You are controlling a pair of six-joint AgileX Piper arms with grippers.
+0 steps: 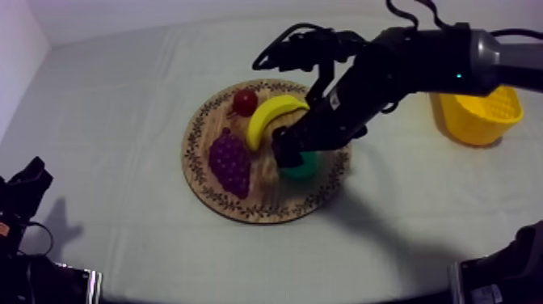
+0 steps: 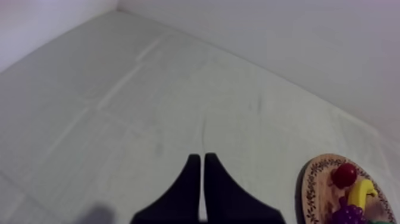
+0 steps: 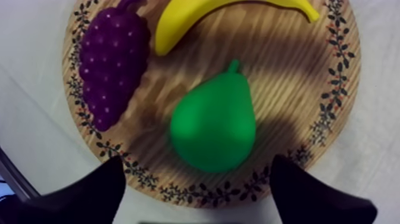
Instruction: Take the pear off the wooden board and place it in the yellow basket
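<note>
Four toy fruits lie on the round wooden board, whose face shows straight grain and whose rim carries a dark pattern of leaves and sprigs. The pear is smooth and glossy green, fat at its base and narrowing to a short stem. It lies flat near the board's middle, with its stem toward the banana. The banana is a smooth yellow curve lying just past the pear. The grapes, a knobbly purple bunch, lie beside the pear, close to the board's rim. The small red fruit is round and shiny and sits at the board's far edge, by the outer bend of the banana.

The right gripper hangs over the board with its two black fingers spread wide, one on each side of the pear's broad end, and a gap shows at each. The left gripper has its fingers pressed together into a narrow wedge above the creased cloth, well apart from the board. The yellow basket, with perforated walls, stands well apart from the board at the robot's right.
</note>
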